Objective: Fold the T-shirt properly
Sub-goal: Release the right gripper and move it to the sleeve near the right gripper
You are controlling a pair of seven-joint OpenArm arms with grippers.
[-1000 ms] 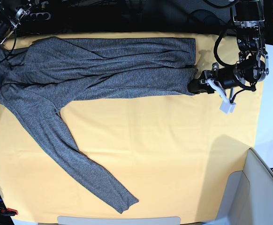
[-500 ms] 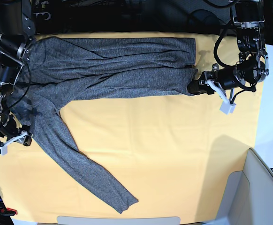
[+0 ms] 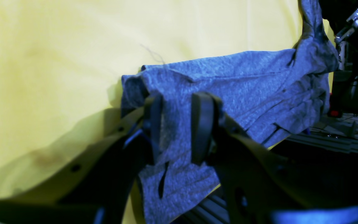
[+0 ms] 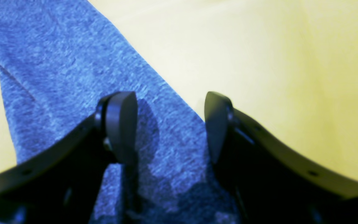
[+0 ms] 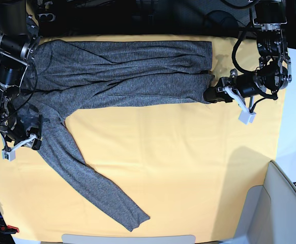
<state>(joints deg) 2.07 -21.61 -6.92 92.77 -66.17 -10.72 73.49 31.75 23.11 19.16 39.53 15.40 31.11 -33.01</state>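
The charcoal-grey T-shirt [image 5: 117,71] lies spread along the far side of the yellow table cloth [image 5: 178,162]. One long sleeve [image 5: 87,178] runs down towards the front edge. My left gripper [image 5: 207,95] is at the shirt's right end, shut on a bunched edge of cloth. In the left wrist view the T-shirt [image 3: 244,81] fills the space between the fingers of the left gripper [image 3: 177,127]. My right gripper [image 5: 35,138] hovers low over the sleeve's upper part at the left. In the right wrist view the right gripper [image 4: 169,124] stands open, with the sleeve [image 4: 57,62] beneath it.
A pale grey bin [image 5: 285,203] stands at the front right corner. Dark frames and cables [image 5: 138,15] run behind the table's far edge. A grey strip [image 5: 127,239] lies along the front edge. Bare yellow cloth stretches between the sleeve and the bin.
My right arm swung down from the far left corner onto the sleeve's upper part, then shifted slightly right. The left arm and its hold on the shirt stayed still.
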